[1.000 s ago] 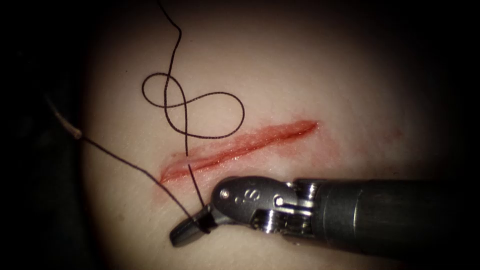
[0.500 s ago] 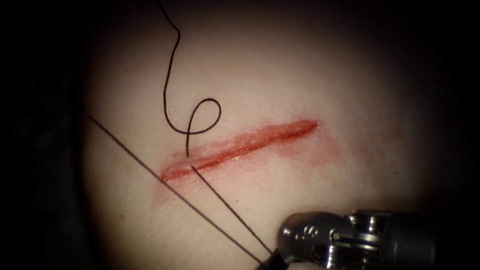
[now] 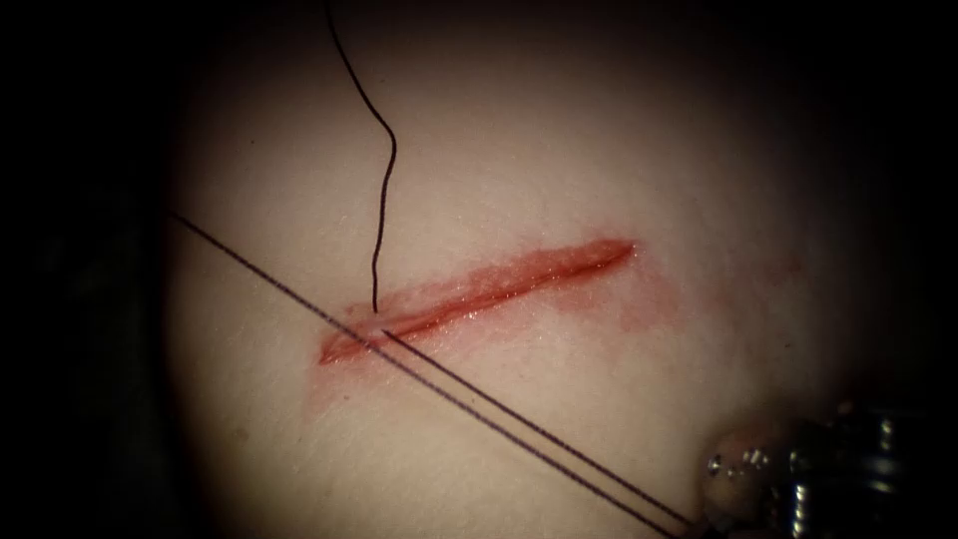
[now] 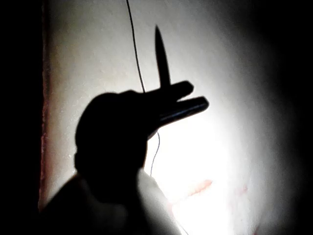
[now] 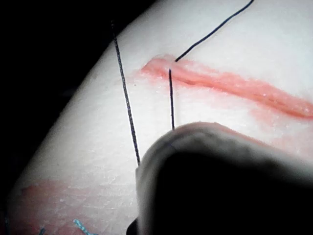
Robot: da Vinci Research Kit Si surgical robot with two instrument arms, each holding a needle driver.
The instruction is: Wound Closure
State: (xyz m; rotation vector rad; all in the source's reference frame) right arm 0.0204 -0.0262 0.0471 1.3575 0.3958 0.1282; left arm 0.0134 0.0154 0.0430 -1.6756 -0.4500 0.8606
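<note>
The cut (image 3: 479, 289) runs slantwise across the pale tissue (image 3: 559, 150), edged with red fluid. Dark thread (image 3: 384, 180) comes down from above and enters the tissue at the cut's left end. It leaves on the near side as a taut strand (image 3: 519, 421). A second taut strand (image 3: 249, 265) crosses the same end beside it. Both strands run to my right tool (image 3: 711, 519), which is shut on the thread (image 5: 126, 103) at the lower right; its body (image 5: 220, 181) hides the jaws. My left tool (image 4: 198, 95) holds the needle (image 4: 160, 54) clear of the tissue, tip pointing away.
A red-stained patch with bits of blue thread (image 5: 80, 226) lies on the tissue near my right tool. The tissue falls off into darkness at the left side (image 3: 170, 299).
My right tool has drawn back to the lower right with the thread. The loops that lay above the cut have pulled out straight, and both strands are now taut.
</note>
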